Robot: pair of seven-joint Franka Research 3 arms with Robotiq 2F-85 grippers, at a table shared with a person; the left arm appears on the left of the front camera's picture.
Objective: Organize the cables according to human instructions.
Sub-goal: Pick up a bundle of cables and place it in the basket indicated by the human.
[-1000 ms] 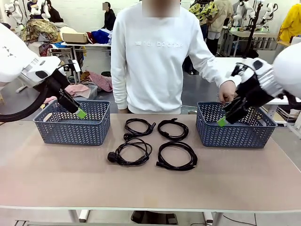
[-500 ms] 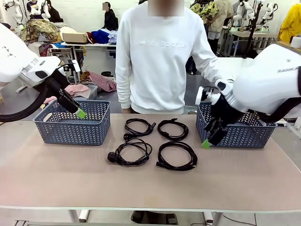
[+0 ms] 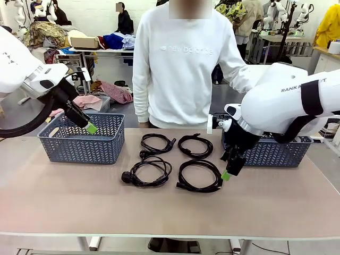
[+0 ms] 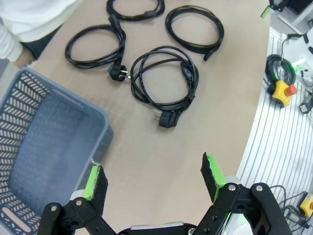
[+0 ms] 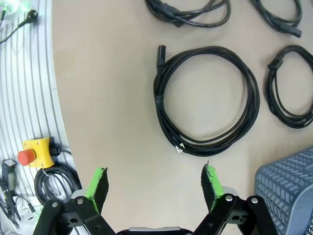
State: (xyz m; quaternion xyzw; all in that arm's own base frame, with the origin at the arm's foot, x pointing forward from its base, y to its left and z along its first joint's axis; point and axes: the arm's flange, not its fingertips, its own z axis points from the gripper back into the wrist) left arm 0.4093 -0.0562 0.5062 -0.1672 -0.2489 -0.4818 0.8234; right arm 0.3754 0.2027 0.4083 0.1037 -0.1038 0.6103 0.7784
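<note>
Four coiled cables (image 3: 126, 177) are laid on the table (image 3: 64, 196) between two baskets, before the person (image 3: 180, 79). The right gripper (image 5: 154, 172) is held wide open and empty, above the table beside the near-right cable (image 5: 159, 98). The left gripper (image 4: 151, 165) is spread open and empty at the left basket (image 3: 79, 146) corner.

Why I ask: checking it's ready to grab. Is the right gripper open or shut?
Open. In the right wrist view the right gripper holds its green-padded fingers wide apart and empty, a coiled cable lying beyond them.
</note>
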